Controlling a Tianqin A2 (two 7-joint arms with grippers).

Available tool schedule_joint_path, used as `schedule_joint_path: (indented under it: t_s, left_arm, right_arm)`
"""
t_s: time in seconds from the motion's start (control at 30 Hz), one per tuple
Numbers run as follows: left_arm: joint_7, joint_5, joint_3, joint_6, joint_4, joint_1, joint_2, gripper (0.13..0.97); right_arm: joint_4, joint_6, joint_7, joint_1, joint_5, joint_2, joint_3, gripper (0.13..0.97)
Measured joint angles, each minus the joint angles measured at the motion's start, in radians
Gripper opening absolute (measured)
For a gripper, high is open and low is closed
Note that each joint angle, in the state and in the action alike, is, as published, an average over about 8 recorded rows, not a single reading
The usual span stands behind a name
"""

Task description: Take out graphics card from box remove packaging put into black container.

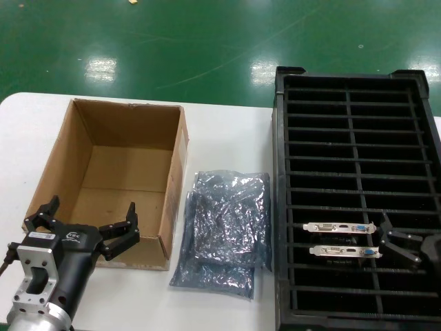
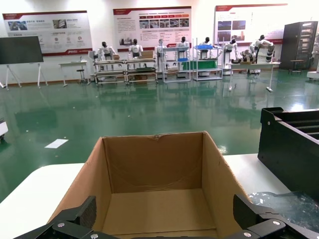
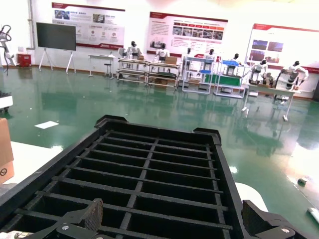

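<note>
White table on a glossy green factory floor. We find the brown corrugated cardboard box (image 1: 117, 181) at left empty, and the crinkly smoky-grey anti-static bags (image 1: 226, 233) flat just to its right. Two graphics cards (image 1: 342, 239), dark boards with silver port brackets, sit in near slots of the ribbed black plastic tray (image 1: 355, 193). The left gripper (image 1: 88, 225), spread wide and empty, hovers at the box's near edge; the right gripper (image 1: 402, 246), open and empty, is beside the cards. We judge cards light, stiff, fragile: grip by the bracket
</note>
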Motion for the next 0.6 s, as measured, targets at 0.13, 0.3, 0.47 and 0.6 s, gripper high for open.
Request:
schedule_joint_path:
  t_s: [0.13,0.3,0.47,0.6]
  left_arm:
    - [0.000,0.000,0.000,0.000,0.000,0.000,0.000,0.966]
    - [0.000,0.000,0.000,0.000,0.000,0.000,0.000,0.966]
    - [0.000,0.000,0.000,0.000,0.000,0.000,0.000,0.966]
    - [0.000,0.000,0.000,0.000,0.000,0.000,0.000,0.966]
  right_arm:
    - [0.000,0.000,0.000,0.000,0.000,0.000,0.000,0.966]
    - [0.000,0.000,0.000,0.000,0.000,0.000,0.000,0.966]
    - [0.000,0.000,0.000,0.000,0.000,0.000,0.000,0.966]
    - [0.000,0.000,0.000,0.000,0.000,0.000,0.000,0.966]
